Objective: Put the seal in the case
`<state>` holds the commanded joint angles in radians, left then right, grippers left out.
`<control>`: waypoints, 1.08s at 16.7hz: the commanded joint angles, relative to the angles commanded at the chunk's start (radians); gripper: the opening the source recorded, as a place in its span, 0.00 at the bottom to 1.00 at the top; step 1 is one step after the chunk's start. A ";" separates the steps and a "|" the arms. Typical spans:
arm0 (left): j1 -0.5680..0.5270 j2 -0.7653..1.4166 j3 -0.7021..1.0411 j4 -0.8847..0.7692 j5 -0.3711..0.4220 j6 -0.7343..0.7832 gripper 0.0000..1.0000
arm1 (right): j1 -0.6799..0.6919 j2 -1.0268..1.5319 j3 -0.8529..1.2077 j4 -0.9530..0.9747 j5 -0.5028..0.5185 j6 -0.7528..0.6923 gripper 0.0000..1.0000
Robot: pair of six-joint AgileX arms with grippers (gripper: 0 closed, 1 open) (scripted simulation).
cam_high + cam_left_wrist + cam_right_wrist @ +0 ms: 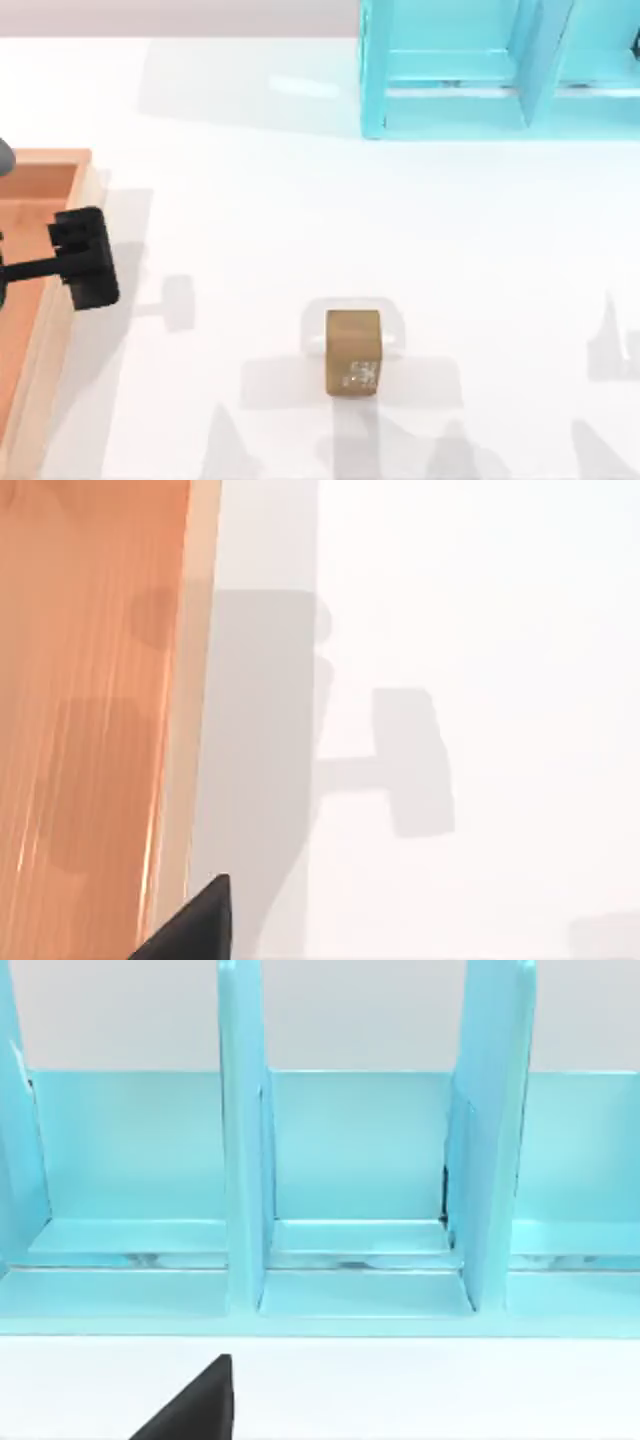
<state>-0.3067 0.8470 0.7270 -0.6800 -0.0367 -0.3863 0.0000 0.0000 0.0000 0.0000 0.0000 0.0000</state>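
Note:
The seal is a small tan-brown block standing upright on the white table, near the front middle, with whitish speckled marks on its near face. Nothing touches it. An open orange wooden case lies along the table's left edge, and its rim also appears in the left wrist view. My left gripper hovers over the case's right rim, well to the left of the seal. A black part of my right gripper faces a cyan rack from close by.
A cyan rack with upright dividers stands at the back right; its compartments appear in the right wrist view. White tabletop lies between the seal, the case and the rack.

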 joint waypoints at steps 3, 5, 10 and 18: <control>-0.124 0.315 0.256 -0.211 -0.007 -0.121 1.00 | 0.000 0.000 0.000 0.000 0.000 0.000 1.00; -0.209 0.522 0.426 -0.340 -0.008 -0.195 1.00 | 0.000 0.000 0.000 0.000 0.000 0.000 1.00; -0.403 0.959 0.802 -0.565 0.008 -0.347 1.00 | 0.000 0.000 0.000 0.000 0.000 0.000 1.00; -0.551 1.211 1.077 -0.642 0.037 -0.444 1.00 | 0.000 0.000 0.000 0.000 0.000 0.000 1.00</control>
<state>-0.8574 2.0582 1.8044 -1.3217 -0.0001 -0.8300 0.0000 0.0000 0.0000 0.0000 0.0000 0.0000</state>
